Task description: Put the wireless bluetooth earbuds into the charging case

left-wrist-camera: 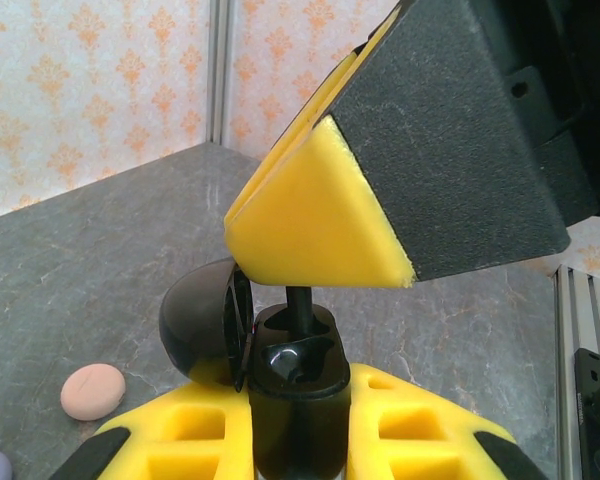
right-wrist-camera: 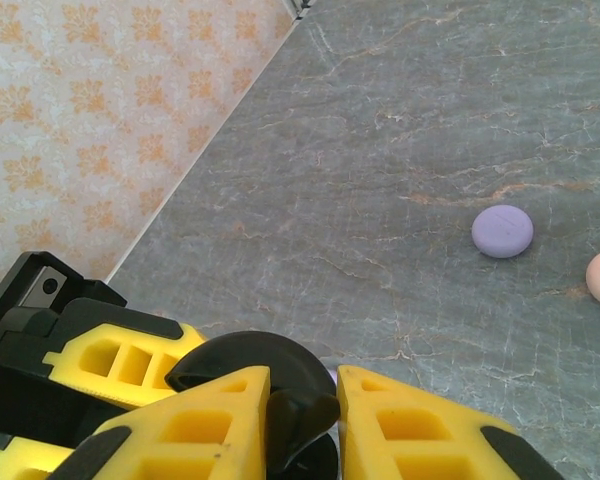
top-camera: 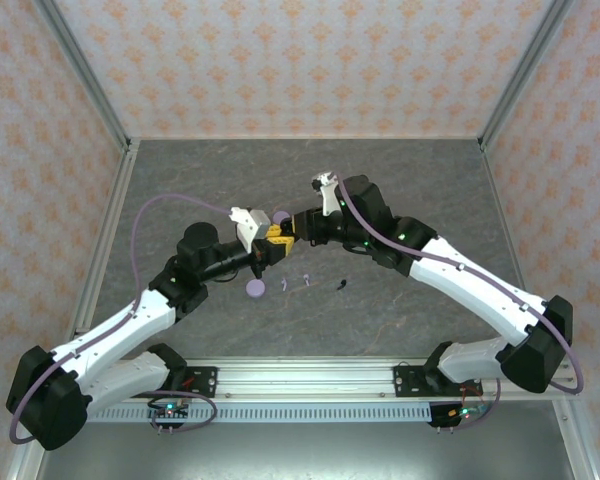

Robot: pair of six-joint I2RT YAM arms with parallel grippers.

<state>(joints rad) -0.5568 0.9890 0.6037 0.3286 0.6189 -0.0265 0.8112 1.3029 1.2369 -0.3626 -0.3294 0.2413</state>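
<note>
Hands both tight: left hand (left-wrist-camera: 296, 425) on open black case (left-wrist-camera: 292, 375), right hand (right-wrist-camera: 303, 398) on black earbud (left-wrist-camera: 298, 303) at its socket.

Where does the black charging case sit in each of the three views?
Top external: black charging case at centre, mostly hidden where left pincer meets right pincer.
Left wrist: black charging case bottom centre, lid open, clamped in the left pincer.
Right wrist: black charging case bottom centre-left, beyond the right pincer.
Shared landmark: the right pincer's yellow fingers, pinching a black earbud above the case.
</note>
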